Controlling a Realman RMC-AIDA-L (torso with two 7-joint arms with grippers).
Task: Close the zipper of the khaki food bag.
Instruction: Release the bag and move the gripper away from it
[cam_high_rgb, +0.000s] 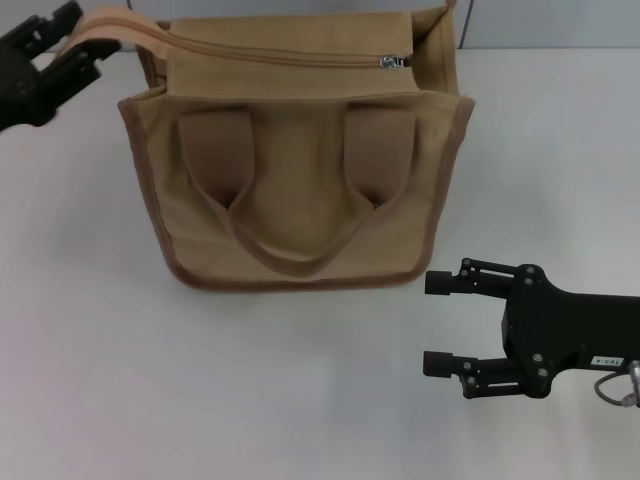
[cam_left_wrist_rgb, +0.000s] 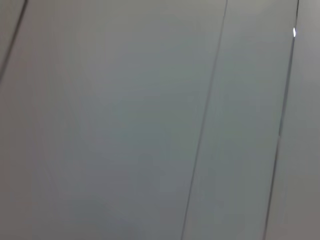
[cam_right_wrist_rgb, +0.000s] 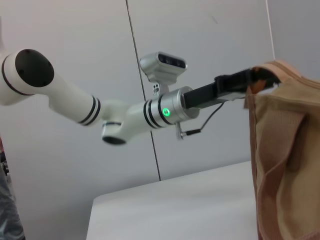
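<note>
Right, I see the khaki food bag (cam_high_rgb: 300, 190) standing upright on the white table (cam_high_rgb: 90, 350), filling the 12 o'clock half of my head view. My left pincer (cam_high_rgb: 85, 50), at 10 o'clock, is pinched on the bag's far-left top corner. The zipper (cam_high_rgb: 280, 55) runs along the top, its silver pull (cam_high_rgb: 392, 62) near the right end. My right pincer (cam_high_rgb: 445, 322), at 4 o'clock, hangs spread and clear of the bag.

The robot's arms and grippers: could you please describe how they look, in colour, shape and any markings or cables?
The left arm is glossy white and tubular, with black joint rings, a black round cap and a glowing green light. A grey camera sits on its wrist beside a thin black cable. The left gripper and right gripper are matte black with slim linked fingers; the right one carries a small white label.
</note>
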